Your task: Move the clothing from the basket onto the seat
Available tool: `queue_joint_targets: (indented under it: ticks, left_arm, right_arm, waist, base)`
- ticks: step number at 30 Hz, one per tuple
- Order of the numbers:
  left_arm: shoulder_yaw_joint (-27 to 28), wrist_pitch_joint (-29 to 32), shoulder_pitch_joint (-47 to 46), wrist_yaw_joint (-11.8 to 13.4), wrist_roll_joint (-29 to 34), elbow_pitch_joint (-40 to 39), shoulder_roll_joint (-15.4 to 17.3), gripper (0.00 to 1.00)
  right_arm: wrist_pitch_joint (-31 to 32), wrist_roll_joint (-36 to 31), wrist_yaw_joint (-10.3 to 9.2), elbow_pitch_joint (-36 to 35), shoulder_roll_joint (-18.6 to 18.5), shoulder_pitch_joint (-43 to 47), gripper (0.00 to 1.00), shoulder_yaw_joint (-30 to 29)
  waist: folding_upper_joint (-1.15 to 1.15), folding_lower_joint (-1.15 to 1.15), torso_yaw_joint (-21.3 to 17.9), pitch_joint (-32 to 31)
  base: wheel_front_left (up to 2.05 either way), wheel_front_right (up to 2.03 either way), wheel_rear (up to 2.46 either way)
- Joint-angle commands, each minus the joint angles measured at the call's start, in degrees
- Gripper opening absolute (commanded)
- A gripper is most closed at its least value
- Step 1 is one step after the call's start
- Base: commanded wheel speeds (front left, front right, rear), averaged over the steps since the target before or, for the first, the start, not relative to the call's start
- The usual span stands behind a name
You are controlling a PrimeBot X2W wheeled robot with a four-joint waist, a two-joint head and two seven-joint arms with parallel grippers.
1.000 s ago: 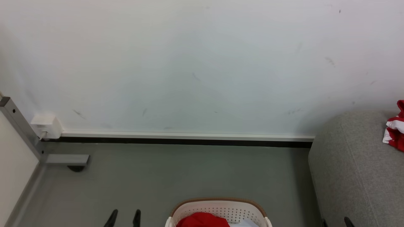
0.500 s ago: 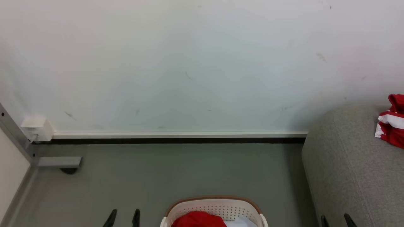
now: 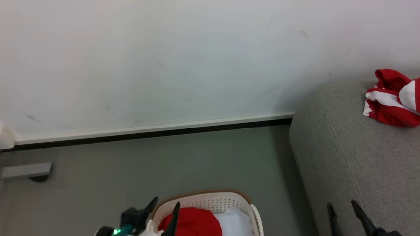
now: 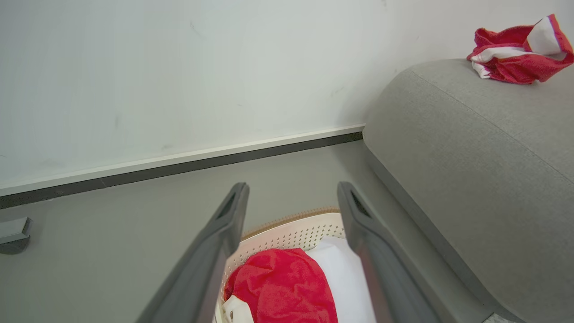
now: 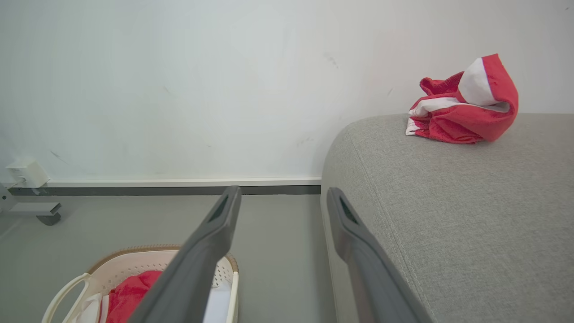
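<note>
Bottom centre of the head view: left gripper (image 3: 166, 201) now hovers at the left side of the basket (image 3: 213, 194). One finger shows outside the wall, the other over the red garment (image 3: 193, 223). A second ago it hung well left of the basket, over the floor. The whole head picture has also shifted and tilted, so the camera moved too; basket and seat don't look displaced. Jaws spread wide, nothing in them. Left wrist view frames the red garment and some white fabric (image 4: 334, 278) beside it between the fingers. Reads as lining up for the next pick, grasp not yet made.

Lower right: right gripper (image 3: 341, 204) also wide open and empty, by the near corner of the seat (image 3: 361, 157).

In the way: the perforated basket wall and brown rim sit right at the left fingers. Likely snag on a straight drop, so I'd shift inward first.

Further back, upper right: striped garment (image 3: 390, 101) lies crumpled on the seat, so the task looks partway done. Far left: grey bracket foot (image 3: 26, 170) by the skirting (image 3: 147, 131), well apart from the basket.
</note>
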Motion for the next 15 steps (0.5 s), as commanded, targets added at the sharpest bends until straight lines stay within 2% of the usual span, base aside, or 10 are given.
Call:
queue_joint_targets:
  ticks: [1,5,15]
  left_arm:
    - [-0.7,0.8,-2.4,-0.1,1.1,1.1,0.3,1.0]
    - [-4.2,4.4,-8.8,-0.1,3.4,6.9,0.2,1.0]
    - [-8.5,12.1,-21.3,0.3,7.4,19.4,1.2,1.0]
  right_arm:
    - [-0.2,0.5,-0.15,-0.7,-0.1,-1.7,1.0,0.0]
    - [-0.1,0.9,-0.15,-2.7,0.2,-4.7,1.0,0.5]
    - [-0.1,1.6,-0.15,-9.6,0.8,-13.5,1.0,2.6]
  waist:
    - [0.0,0.0,-2.5,3.3]
    - [0.0,0.0,-5.4,9.0]
    - [0.0,0.0,-11.5,22.6]
  base:
    - [0.0,0.0,0.0]
    - [0.0,0.0,0.0]
    - [0.0,0.0,0.0]
